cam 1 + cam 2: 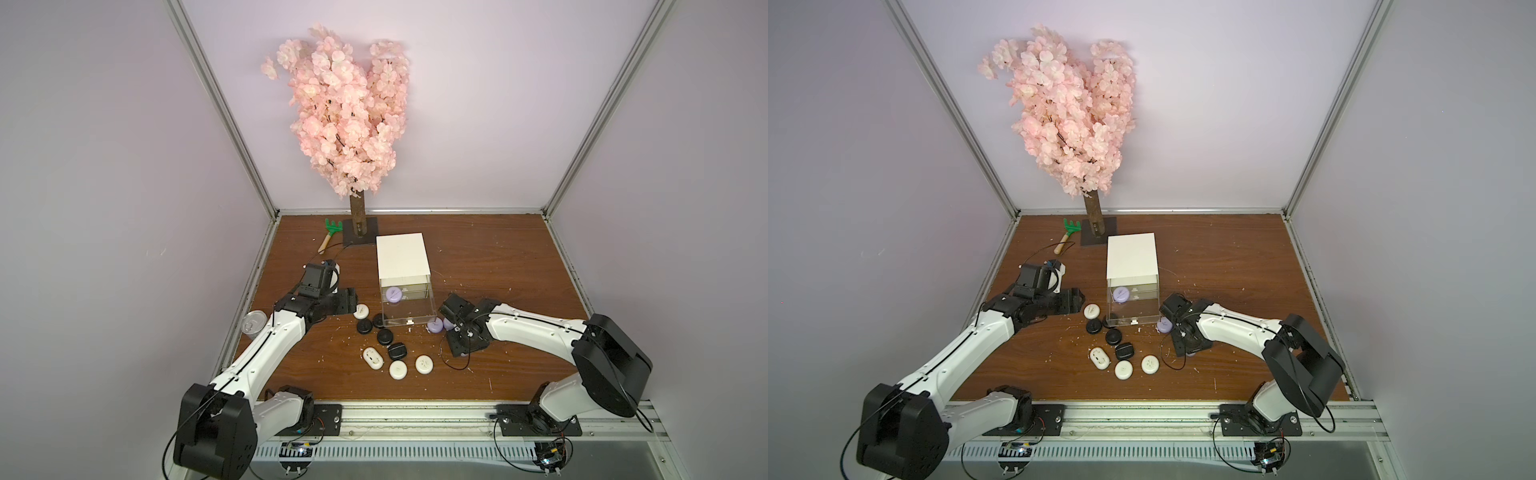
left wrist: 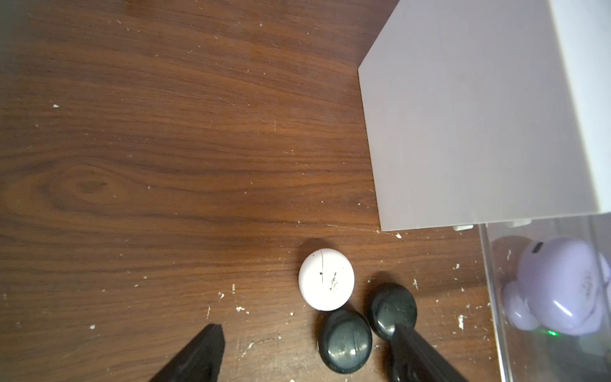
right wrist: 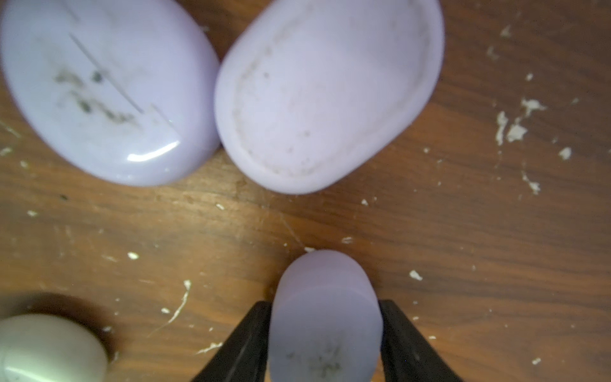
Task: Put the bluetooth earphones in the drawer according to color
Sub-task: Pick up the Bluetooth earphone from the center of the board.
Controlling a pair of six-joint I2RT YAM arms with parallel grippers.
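Note:
The drawer cabinet (image 1: 402, 259) is a white cube whose clear drawer (image 1: 428, 309) is pulled out, with a lavender earphone case (image 1: 393, 294) inside. My right gripper (image 3: 324, 303) is closing around a lavender case (image 3: 325, 281) resting on the wood. Two more lavender cases (image 3: 109, 92) (image 3: 327, 99) lie touching each other right ahead of it, by the drawer's front right corner (image 1: 434, 327). My left gripper (image 2: 305, 330) is open and raised, beside a white case (image 2: 326, 279) and two black cases (image 2: 345, 340) (image 2: 391, 311). Several white (image 1: 398, 369) and black cases (image 1: 384, 336) lie in front of the drawer.
A pink blossom tree (image 1: 345, 112) on a dark base stands at the back, with a green toy rake (image 1: 332, 232) to its left. A silver tin can (image 1: 252, 322) sits at the left table edge behind my left arm. White crumbs litter the wood.

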